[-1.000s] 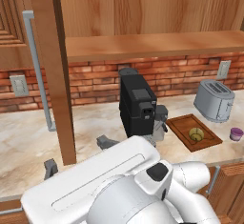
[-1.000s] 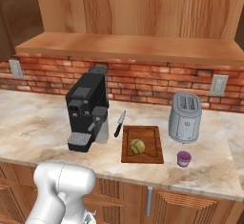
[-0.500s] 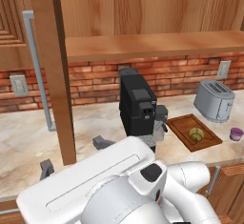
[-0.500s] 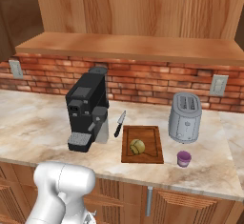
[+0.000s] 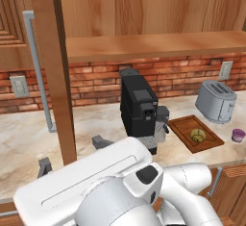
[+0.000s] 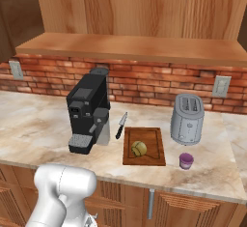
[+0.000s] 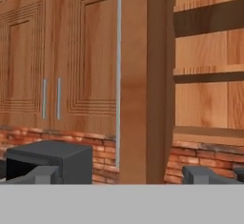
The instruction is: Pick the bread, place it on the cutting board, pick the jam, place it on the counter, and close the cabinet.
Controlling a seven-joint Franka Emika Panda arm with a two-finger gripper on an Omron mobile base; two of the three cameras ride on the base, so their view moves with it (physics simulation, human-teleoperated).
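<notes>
On the cutting board (image 6: 144, 146) bread (image 6: 139, 148), jam (image 6: 186, 161) beside, hand (image 7: 121, 176) spread wide, empty.

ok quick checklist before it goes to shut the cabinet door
1. Bread on the cutting board: ok.
2. Jam on the counter, upright beside the board: ok.
3. Cabinet door shut: not ok, it stands open, edge-on.
4. Shelves free of items in the door's way: ok as far as visible.
5. End effector empty, fingers apart: ok.
6. Contact with the door: cannot tell.
</notes>
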